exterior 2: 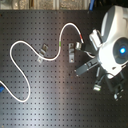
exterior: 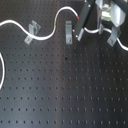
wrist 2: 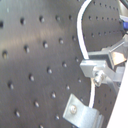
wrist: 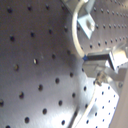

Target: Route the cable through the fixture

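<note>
Routing is midway: the cable (exterior: 50,31) snakes across the black worktop (exterior: 65,90), past the first bracket (exterior: 33,31) to the middle bracket (exterior: 68,32). Gripper (exterior: 80,31) pinches it at the blue band; next, thread the far bracket (exterior: 113,35)

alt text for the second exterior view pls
A white cable snakes across a black perforated board, passing small metal fixtures toward a white robot arm at the second exterior view's right. The fingers are hard to make out.
</note>
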### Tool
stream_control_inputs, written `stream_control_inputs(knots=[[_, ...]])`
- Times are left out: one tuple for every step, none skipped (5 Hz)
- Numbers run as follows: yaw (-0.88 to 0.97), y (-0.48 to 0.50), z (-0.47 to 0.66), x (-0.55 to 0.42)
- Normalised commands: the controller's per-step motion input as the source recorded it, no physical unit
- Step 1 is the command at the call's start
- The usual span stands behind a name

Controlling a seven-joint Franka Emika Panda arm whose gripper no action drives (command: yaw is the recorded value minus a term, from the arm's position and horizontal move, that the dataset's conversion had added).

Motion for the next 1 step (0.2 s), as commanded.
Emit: stream_control_inputs(knots=[[0.0,-0.012,0.0,-0.02]])
